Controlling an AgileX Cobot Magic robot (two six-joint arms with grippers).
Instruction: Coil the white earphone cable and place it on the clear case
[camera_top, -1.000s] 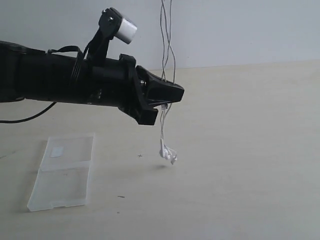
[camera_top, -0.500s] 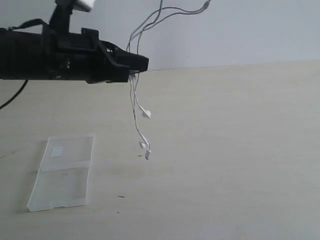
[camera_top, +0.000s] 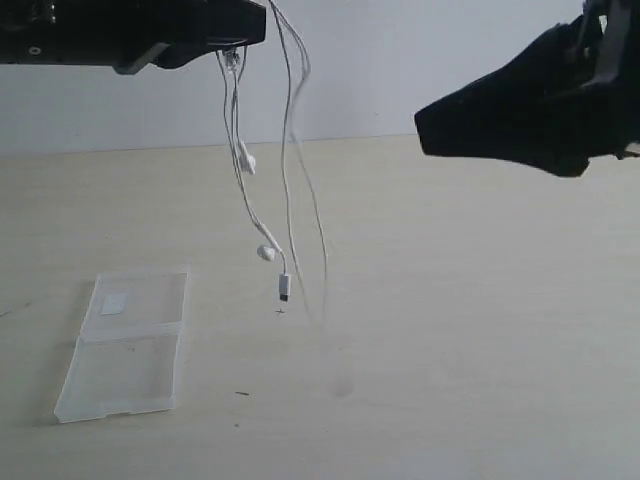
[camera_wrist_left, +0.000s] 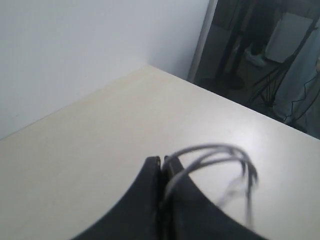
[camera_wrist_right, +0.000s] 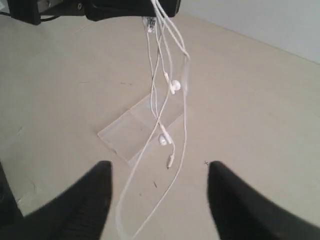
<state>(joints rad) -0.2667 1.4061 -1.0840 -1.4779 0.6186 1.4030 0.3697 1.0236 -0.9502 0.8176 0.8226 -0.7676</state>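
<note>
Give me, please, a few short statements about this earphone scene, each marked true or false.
1. The left end effector grips the white earphone cable, which hangs down from it. True.
2. The cable lies coiled on the clear case. False: it dangles in loose strands to one side of the case, and none of it rests there.
3. The right end effector is open and holds nothing. True.
4. The clear case is folded shut. False: it lies opened flat on the table, its two halves side by side, with a small sticker on one half.
</note>
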